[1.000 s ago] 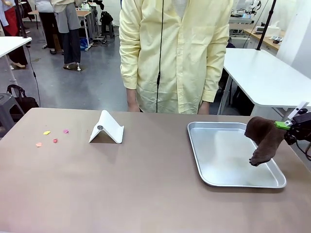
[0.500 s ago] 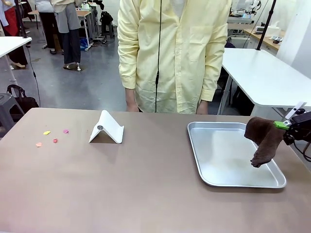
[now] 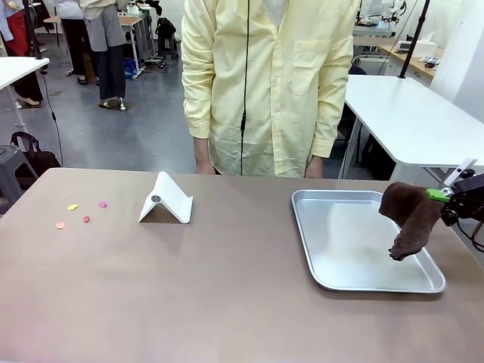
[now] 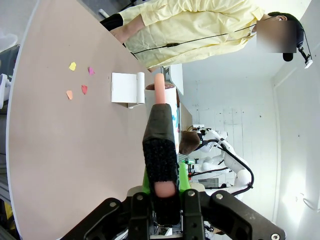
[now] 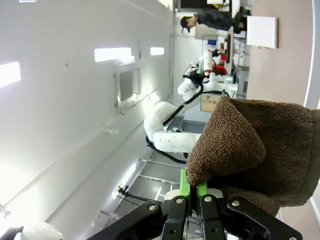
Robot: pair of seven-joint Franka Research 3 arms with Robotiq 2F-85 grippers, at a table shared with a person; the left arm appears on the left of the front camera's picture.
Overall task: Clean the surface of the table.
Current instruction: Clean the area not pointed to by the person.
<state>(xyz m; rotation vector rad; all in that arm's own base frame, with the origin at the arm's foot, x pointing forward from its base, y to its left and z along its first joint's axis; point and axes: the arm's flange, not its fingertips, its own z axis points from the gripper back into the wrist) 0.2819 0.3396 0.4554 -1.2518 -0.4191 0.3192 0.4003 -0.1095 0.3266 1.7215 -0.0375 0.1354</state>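
Gripping: the right gripper [image 3: 452,198] is clamped on a brown cloth [image 3: 408,215], pinched between its green pads. The cloth droops from the fingers, bunched at the top.
Left gripper [image 4: 165,187]: closed around a black tool with pink ends [image 4: 160,130], which sticks straight out ahead from between the fingers.
Table [image 3: 189,287]: the brown top lies below the right gripper and spreads away to its left. In the left wrist view it runs beneath and ahead of the held tool.
Tray [image 3: 302,227]: silver, lying on the table just left of the right gripper. The cloth hangs over its right part, and I cannot tell whether the cloth's tip touches the metal.
White stand [image 3: 166,200]: on the table, well to the left of the right gripper, past the tray.
Paper scraps [image 3: 79,212]: four small coloured bits, farther left again, beyond the stand.
Person [image 3: 265,83]: in a pale yellow coat, standing at the table's far edge, across from both grippers.
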